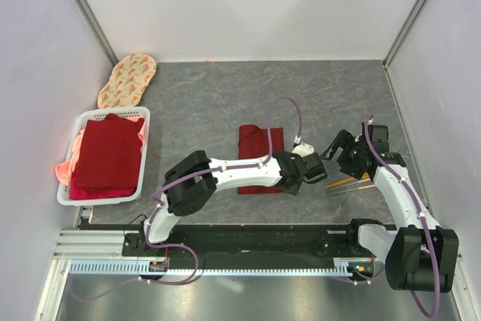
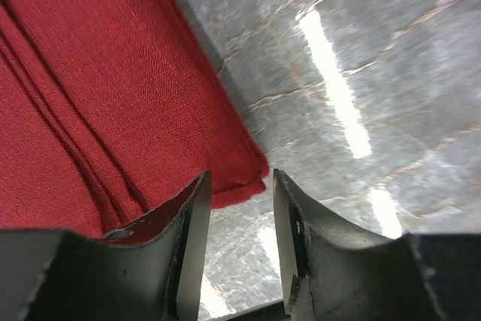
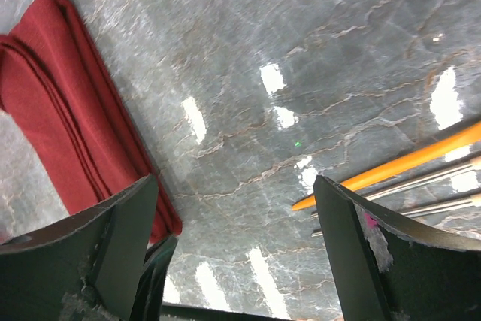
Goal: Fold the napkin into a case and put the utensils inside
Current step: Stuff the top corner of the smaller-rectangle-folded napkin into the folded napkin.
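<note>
The napkin (image 1: 255, 148) lies folded into a small dark red layered rectangle, the case, at the table's middle. In the left wrist view its corner (image 2: 150, 110) lies just beyond my fingertips. My left gripper (image 1: 316, 174) (image 2: 240, 178) is open and empty, low at the case's front right corner. The utensils (image 1: 349, 183), an orange-gold piece and thin silver ones, lie on the table further right. My right gripper (image 1: 337, 157) (image 3: 234, 186) is wide open and empty above the table, between the case (image 3: 68, 110) and the utensils (image 3: 406, 165).
A white basket (image 1: 75, 157) at the left holds a stack of brighter red and pink cloths (image 1: 109, 152). An oval beige patterned mat (image 1: 128, 79) lies at the back left. White walls enclose the table on three sides.
</note>
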